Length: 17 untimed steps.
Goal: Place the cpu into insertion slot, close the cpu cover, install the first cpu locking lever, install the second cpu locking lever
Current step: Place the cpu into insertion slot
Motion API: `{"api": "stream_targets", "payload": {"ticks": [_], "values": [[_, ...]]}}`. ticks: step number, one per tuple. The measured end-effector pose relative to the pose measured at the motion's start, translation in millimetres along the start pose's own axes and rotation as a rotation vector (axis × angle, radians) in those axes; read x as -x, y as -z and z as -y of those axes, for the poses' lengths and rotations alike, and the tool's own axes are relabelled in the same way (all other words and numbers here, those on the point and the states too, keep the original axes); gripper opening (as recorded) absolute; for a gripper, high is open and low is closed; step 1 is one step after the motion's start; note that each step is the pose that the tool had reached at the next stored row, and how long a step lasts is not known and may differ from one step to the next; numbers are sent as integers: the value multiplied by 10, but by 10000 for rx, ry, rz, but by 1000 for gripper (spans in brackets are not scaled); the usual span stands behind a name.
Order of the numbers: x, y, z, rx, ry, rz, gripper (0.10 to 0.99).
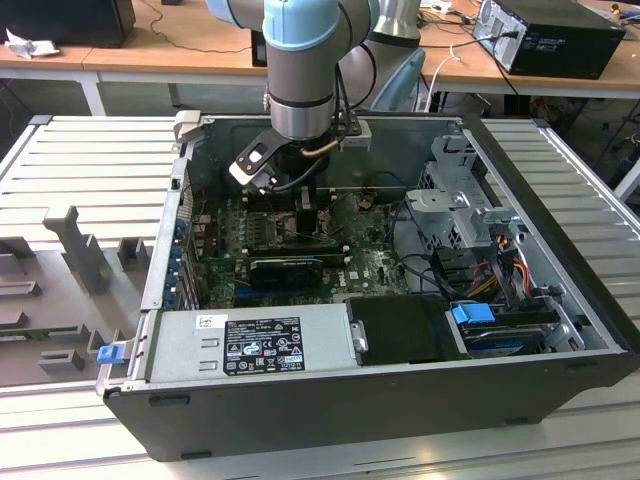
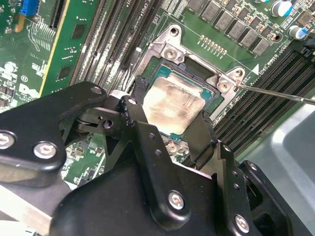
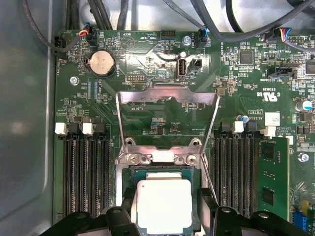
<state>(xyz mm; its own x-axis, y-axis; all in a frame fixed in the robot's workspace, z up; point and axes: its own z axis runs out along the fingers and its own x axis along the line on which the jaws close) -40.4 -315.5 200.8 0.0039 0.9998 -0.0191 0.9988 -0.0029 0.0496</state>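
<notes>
In the exterior view we see the arm [image 1: 300,50] standing approx. vertical, grey tube w/ a pale blue joint cap, wrist [image 1: 300,115] pointing straight down. In both wrist views we look along the black gripper [image 2: 171,108], its two fingers [image 2: 132,115] reaching down, linkage arms & screws visible behind them. We see the fingers at opp. edges of the cpu [image 3: 163,206], one per side, jaws wide open.
</notes>
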Motion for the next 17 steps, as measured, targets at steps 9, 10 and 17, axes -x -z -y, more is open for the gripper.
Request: {"api": "stream_targets", "payload": {"ticks": [9,10,17], "values": [[6,0,0,-3,-183,-470,604],[15,0,0,-3,-186,-463,604],[26,0,0,0,-193,-177,604]]}}
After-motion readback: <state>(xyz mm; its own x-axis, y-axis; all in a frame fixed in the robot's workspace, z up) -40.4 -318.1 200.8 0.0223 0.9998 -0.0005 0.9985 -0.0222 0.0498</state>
